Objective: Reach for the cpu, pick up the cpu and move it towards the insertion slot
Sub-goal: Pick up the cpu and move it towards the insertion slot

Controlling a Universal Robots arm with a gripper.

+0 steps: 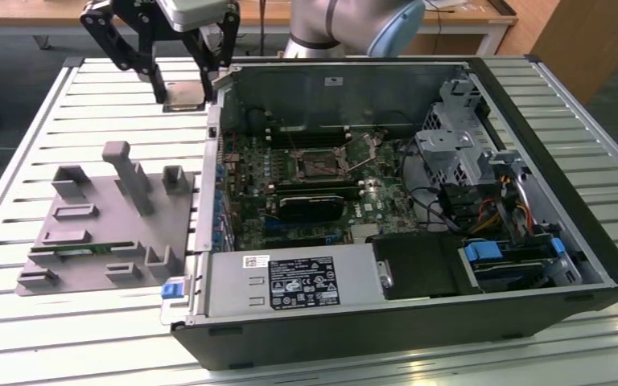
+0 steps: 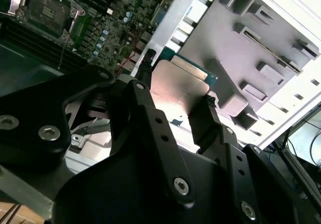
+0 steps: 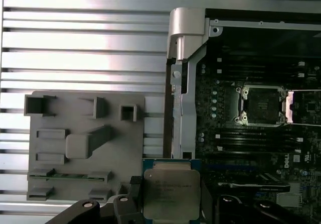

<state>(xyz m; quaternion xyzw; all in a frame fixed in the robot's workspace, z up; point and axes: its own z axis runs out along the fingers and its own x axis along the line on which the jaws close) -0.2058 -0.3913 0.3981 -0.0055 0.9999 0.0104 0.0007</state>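
The cpu [image 3: 171, 194] sits clamped between the black fingers [image 2: 148, 128] of the hand [image 1: 183, 95], raised above the slatted worktop [image 1: 30, 121] near its far edge, beside the open computer case [image 1: 524, 96]. The insertion slot [image 1: 319, 164] lies well apart on the motherboard. A grey fixture tray [image 1: 94, 233] rests on the worktop beside the case.

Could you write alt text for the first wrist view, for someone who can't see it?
A black gripper holds the cpu, a square silvery chip, by its edges above a slatted metal table. Beside it lies a grey parts holder, and an open computer case shows the insertion slot on the green motherboard.
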